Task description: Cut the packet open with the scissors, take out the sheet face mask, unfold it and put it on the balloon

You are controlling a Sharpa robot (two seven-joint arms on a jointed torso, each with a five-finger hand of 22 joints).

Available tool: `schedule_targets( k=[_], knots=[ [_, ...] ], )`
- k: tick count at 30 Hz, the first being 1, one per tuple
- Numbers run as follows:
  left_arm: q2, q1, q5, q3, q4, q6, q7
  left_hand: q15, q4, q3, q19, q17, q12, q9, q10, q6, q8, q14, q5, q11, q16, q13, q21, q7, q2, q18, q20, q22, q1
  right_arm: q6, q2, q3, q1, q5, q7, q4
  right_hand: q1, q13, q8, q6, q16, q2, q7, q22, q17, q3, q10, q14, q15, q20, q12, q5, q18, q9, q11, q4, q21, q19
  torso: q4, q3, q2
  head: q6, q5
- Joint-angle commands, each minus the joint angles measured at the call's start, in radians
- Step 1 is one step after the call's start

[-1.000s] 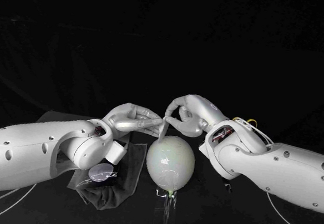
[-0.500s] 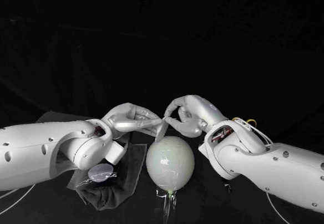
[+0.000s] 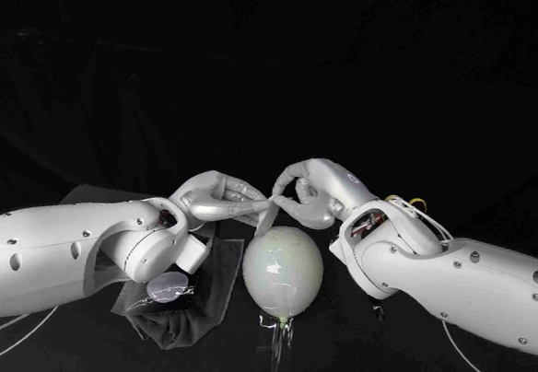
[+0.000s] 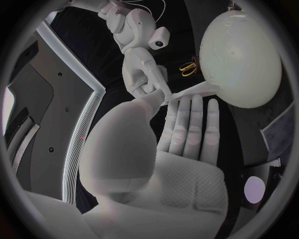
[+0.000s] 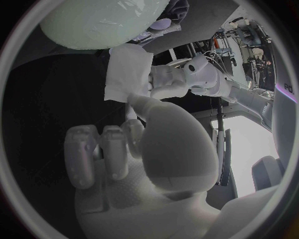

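- Above the balloon (image 3: 282, 271), at its top end, the left hand (image 3: 221, 200) and right hand (image 3: 306, 191) meet almost fingertip to fingertip.
- Sheet mask (image 5: 127, 69): white, still partly folded, held between the two hands, one edge reaching the balloon's top.
- Left hand pinches the mask with the thumb, the other fingers straight and side by side.
- Right hand pinches the mask's other edge, the remaining fingers curled.
- Balloon lies on the black table (image 3: 366, 366), just beside a dark cloth (image 3: 192, 311).
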Motion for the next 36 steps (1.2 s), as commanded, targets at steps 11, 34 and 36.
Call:
schedule_targets(
  k=[11,34,36],
  knots=[
    [0.003,0.001,0.004,0.001,0.001,-0.010,0.016,-0.015,-0.017,0.059,0.026,0.021,0.013,0.012,0.042,0.046,0.018,0.036,0.002,-0.021,0.019,0.003,-0.001,-0.024,0.130,0.015,-0.009,0.002,0.068,0.023,0.003,0.001,0.001,-0.016,-0.003,-0.003,0.003,0.118,0.023,0.008,0.003,0.011,0.000,0.263,0.263,0.005,0.011,0.106,-0.007,-0.002,0.006,0.003,-0.014,0.025,0.000,0.000,0.005,0.109,0.0002,0.0000,0.000,0.003,-0.001],
    [0.003,0.001,0.091,0.001,0.009,0.030,0.016,-0.033,-0.045,0.093,0.040,0.040,0.023,0.055,0.088,0.037,0.053,0.074,0.003,-0.037,0.028,0.008,0.022,-0.037,0.169,0.013,-0.025,0.012,0.063,0.020,0.005,0.000,0.001,0.005,0.038,-0.003,-0.024,0.068,-0.004,-0.046,0.003,-0.015,0.014,0.262,0.263,-0.008,-0.031,0.106,0.000,0.002,-0.080,0.003,-0.013,0.014,0.011,0.005,0.000,0.106,-0.0001,0.0004,0.000,-0.001,0.000],
    [0.002,0.001,0.111,0.001,0.010,0.032,0.015,-0.034,-0.050,0.099,0.038,0.042,0.022,0.059,0.090,0.037,0.055,0.075,0.003,-0.038,0.027,0.008,0.023,-0.037,0.166,0.012,-0.025,0.013,0.059,0.017,0.004,0.000,0.001,0.009,0.046,-0.002,-0.034,0.072,-0.021,-0.063,0.003,-0.021,0.023,0.263,0.263,-0.019,-0.029,0.106,0.006,0.005,-0.075,0.003,-0.013,0.005,0.019,0.010,0.002,0.108,-0.0002,0.0002,0.000,0.000,0.000]
  ],
)
